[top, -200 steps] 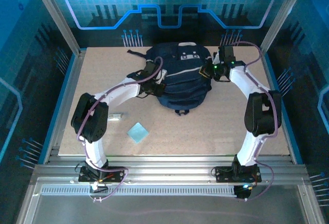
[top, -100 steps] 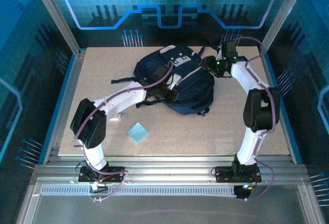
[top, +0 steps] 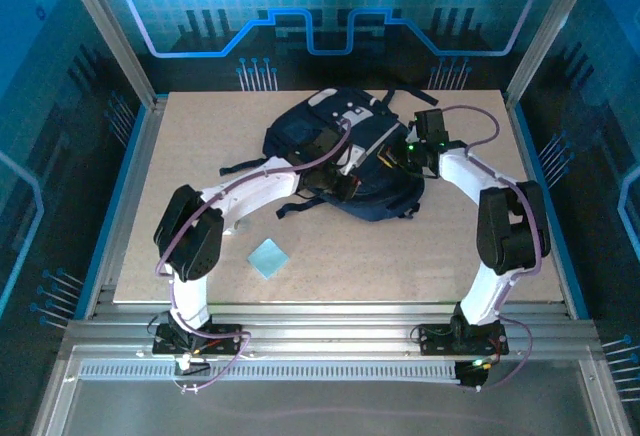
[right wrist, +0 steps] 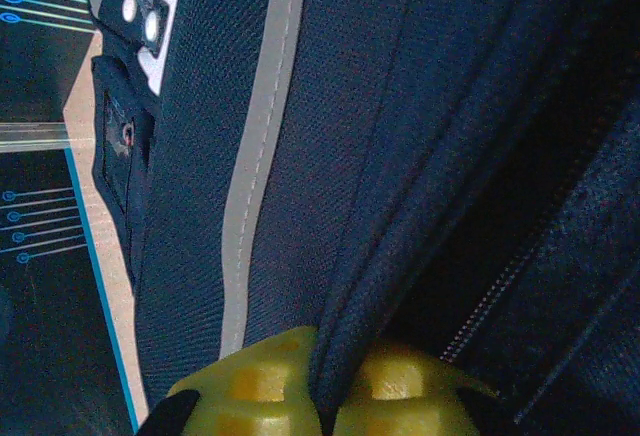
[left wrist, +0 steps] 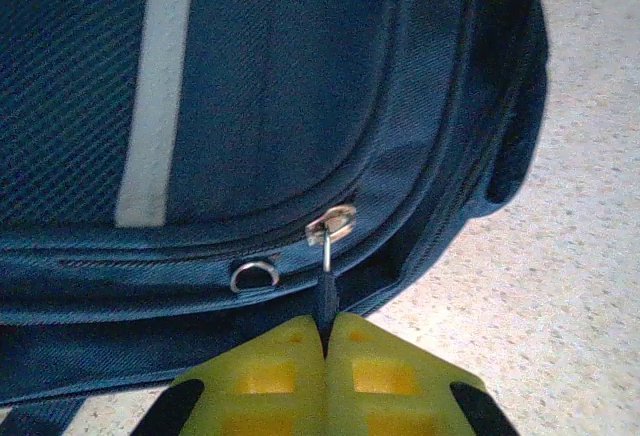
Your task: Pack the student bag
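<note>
My left gripper [left wrist: 327, 330] is clamped on the zipper pull [left wrist: 326, 296] of the student bag [top: 295, 138]. My right gripper [right wrist: 325, 381] pinches a fabric fold beside the open zip. The bag lies toward the far edge of the table [top: 430, 256], with bare board on the near side.

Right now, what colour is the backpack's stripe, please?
Light grey stripe, clearest in the left wrist view.

Hidden & cut-off bits

L wrist: zip pull [left wrist: 326, 256] lower end buried betw. pads [left wrist: 270, 376] of L gripper [left wrist: 326, 341]; fingers cut by btm edge; bag [left wrist: 260, 86] runs off top & left. R wrist: fabric fold [right wrist: 345, 296] vanishes betw. R gripper [right wrist: 325, 381] pads, fingers cut at btm, bag runs off top, right & btm, gap by zip too dark to see into. Top cam: L arm [top: 260, 178] & R arm [top: 465, 171] cover parts of bag; gripper tips too small to read; teal square [top: 268, 256] too small to ID.
</note>
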